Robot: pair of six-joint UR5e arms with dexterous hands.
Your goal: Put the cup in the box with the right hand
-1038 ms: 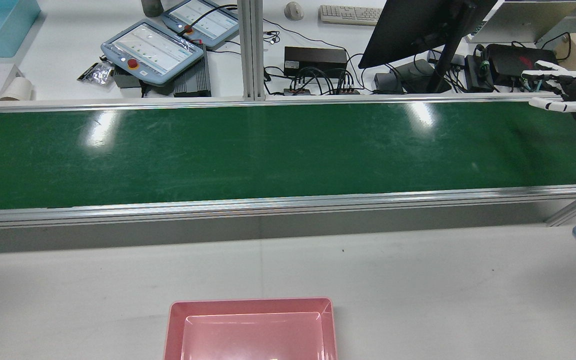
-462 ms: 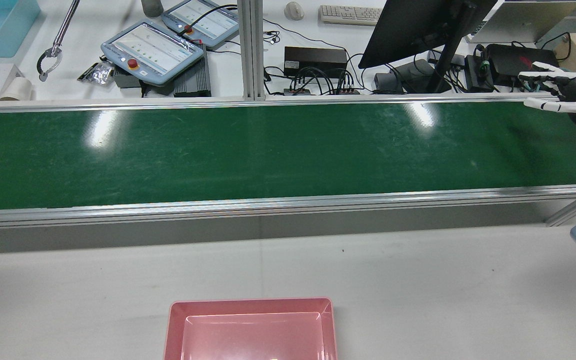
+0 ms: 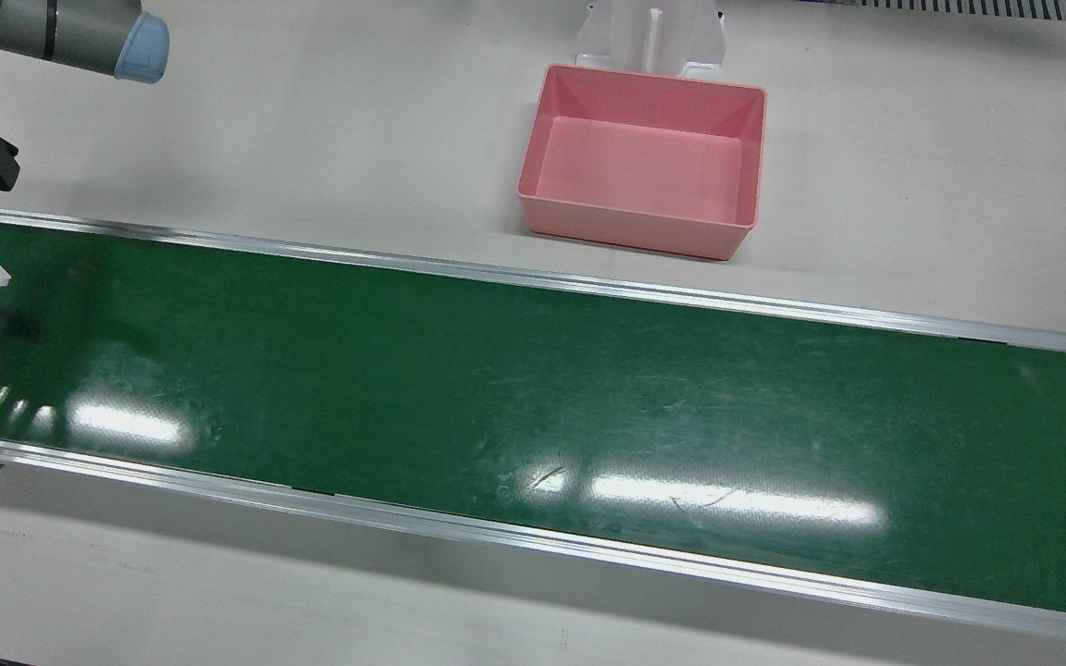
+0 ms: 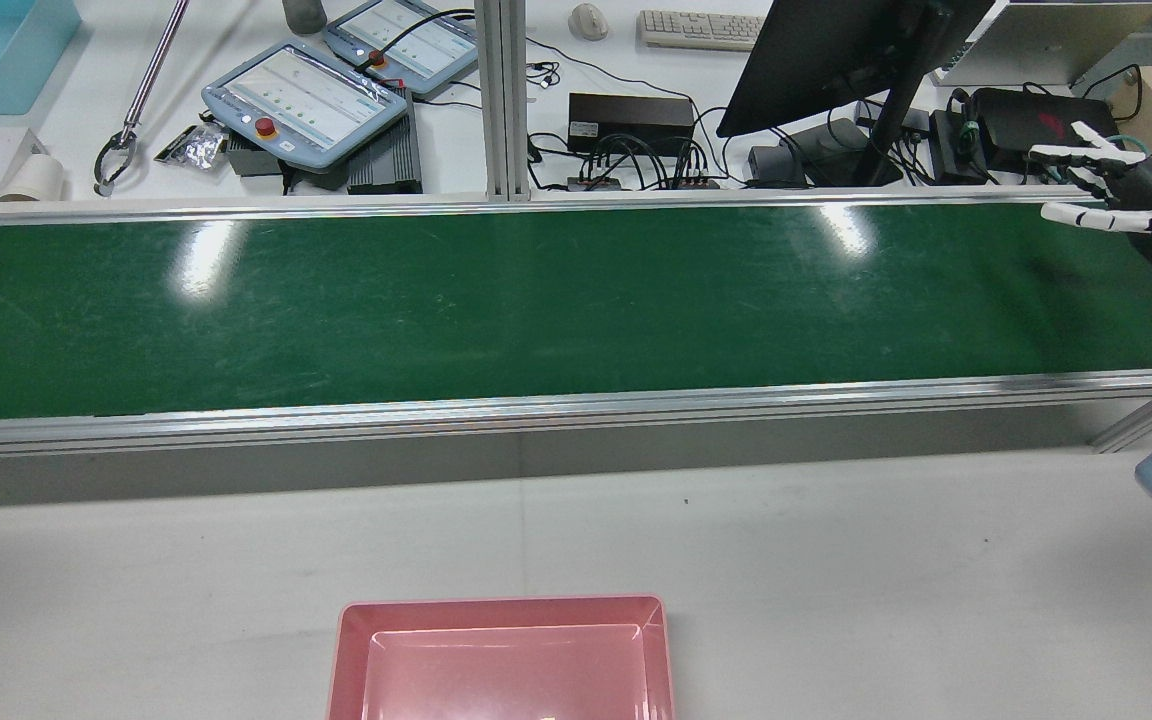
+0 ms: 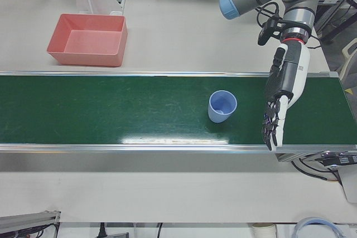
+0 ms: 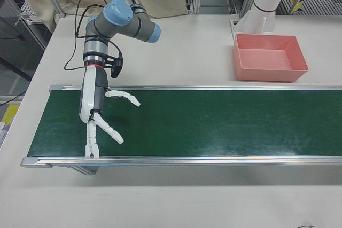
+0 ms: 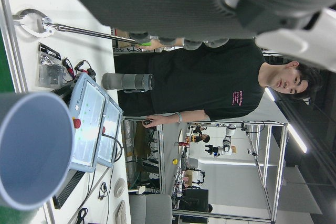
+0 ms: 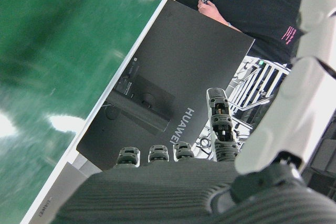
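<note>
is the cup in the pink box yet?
No, the blue cup stands upright on the green belt, and the pink box holds nothing.

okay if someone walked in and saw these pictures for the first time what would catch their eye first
Probably the long green conveyor belt across the station, with a lone blue cup standing upright on it near the open left hand. Next, the empty pink box on the white table beside the belt, and the open right hand hanging over the belt's far end.

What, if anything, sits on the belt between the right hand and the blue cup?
Nothing visible. The cup stands upright at the belt's left-arm end beside the left hand; the open right hand hovers over the opposite end, bare belt between.
</note>
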